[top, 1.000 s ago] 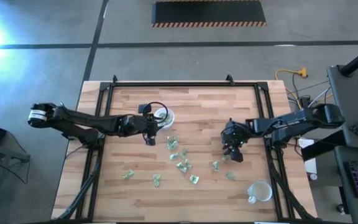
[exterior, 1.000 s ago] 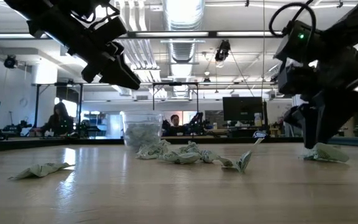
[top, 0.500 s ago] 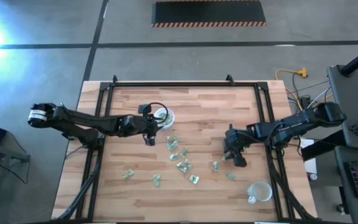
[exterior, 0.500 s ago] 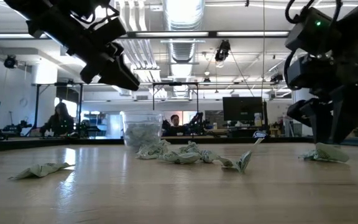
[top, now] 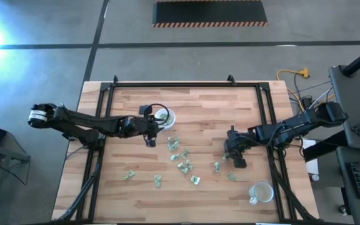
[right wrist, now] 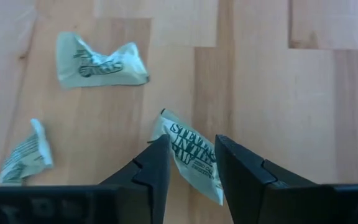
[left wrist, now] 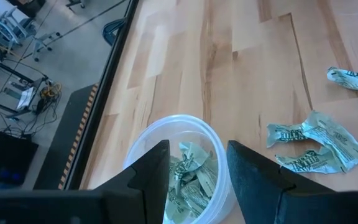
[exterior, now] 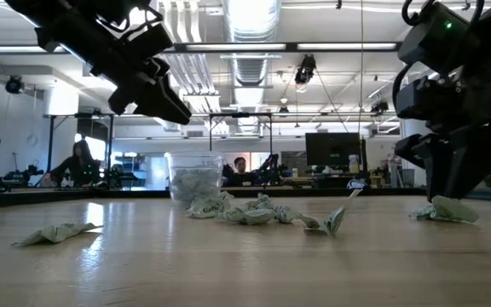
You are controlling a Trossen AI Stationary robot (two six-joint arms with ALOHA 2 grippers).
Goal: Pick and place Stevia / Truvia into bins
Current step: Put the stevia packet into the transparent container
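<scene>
Several pale green Stevia sachets lie scattered on the middle of the wooden table. My right gripper is open and points down at the table. Its fingers stand on either side of one sachet that lies flat on the wood; I cannot see them touch it. My left gripper is open and empty, held above the table beside a translucent cup that holds several sachets. A second cup stands near the table's near right corner.
Two more sachets lie close to my right gripper. A black metal frame runs along the table's far and side edges. Bare wood lies between the sachet cluster and the far edge. People sit in the room beyond the table.
My right gripper has shifted a little toward the table's near edge and now stands over the sachet. My left arm and the sachets have kept still.
</scene>
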